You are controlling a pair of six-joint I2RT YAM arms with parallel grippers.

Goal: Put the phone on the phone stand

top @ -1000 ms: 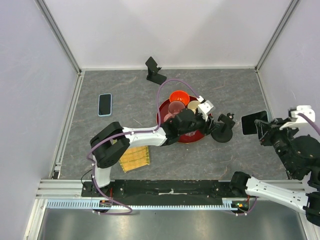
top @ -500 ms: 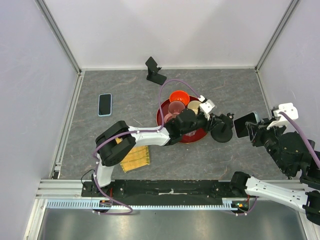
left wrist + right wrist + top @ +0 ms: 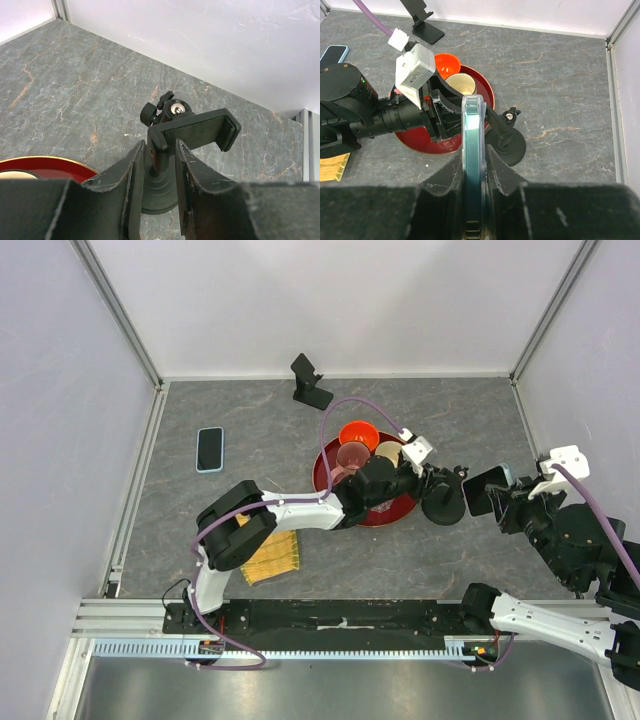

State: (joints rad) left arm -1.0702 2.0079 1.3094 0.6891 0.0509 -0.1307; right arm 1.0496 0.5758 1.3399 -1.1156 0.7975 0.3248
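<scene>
A black phone stand [image 3: 443, 504] with a round base and a clamp stands right of the red tray; it also shows in the left wrist view [image 3: 197, 130] and the right wrist view [image 3: 509, 143]. My left gripper [image 3: 428, 484] reaches over the tray, and its fingers [image 3: 131, 172] close around the stand's stem. My right gripper [image 3: 503, 504] is shut on a dark phone [image 3: 483, 490]. It holds the phone on edge [image 3: 472, 125], just right of the stand and above the table.
A red tray [image 3: 328, 456] holds an orange bowl [image 3: 358, 433] and two cups. A second phone in a blue case [image 3: 209, 449] lies at the left. Another black stand [image 3: 310, 382] is at the back wall. A yellow cloth [image 3: 268, 557] lies near the left arm.
My right gripper has carried the phone slightly left, closer to the stand. My left gripper has shifted slightly right onto the stand.
</scene>
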